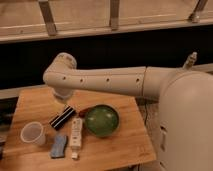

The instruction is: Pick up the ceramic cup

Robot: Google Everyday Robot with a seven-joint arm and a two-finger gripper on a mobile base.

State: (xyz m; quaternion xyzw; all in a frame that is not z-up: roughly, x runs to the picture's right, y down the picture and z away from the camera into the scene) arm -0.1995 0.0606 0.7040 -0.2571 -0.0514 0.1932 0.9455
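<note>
The robot's pale arm (105, 80) reaches from the right across to the left and bends down over the wooden counter (125, 147). On the counter, the green bowl (101, 120) sits right of the middle. The ceramic cup (33, 133) stands on the near left part, apart from everything else, and it seems to have its wide rim upward. A white oblong thing (76, 133) lies between cup and bowl, with a blue pad (59, 145) just near and left of it. A small red thing (85, 111) peeks out at the bowl's far left edge.

The hand (62, 118) hangs below the wrist over the counter, farther back than the cup and to its right. Its two dark fingers are apart and hold nothing.

The step in hand looks like the approach. To do it well, the hand should travel left and nearer until it is centred over the cup's rim, and only then descend. That path keeps it away from the blue pad and the white thing. The cup tapers and has no handle, so the fingers would best straddle the wall below the rim and close gently and evenly. A one-sided touch would likely push or tip such a light cup. A straight upward lift should follow.
</note>
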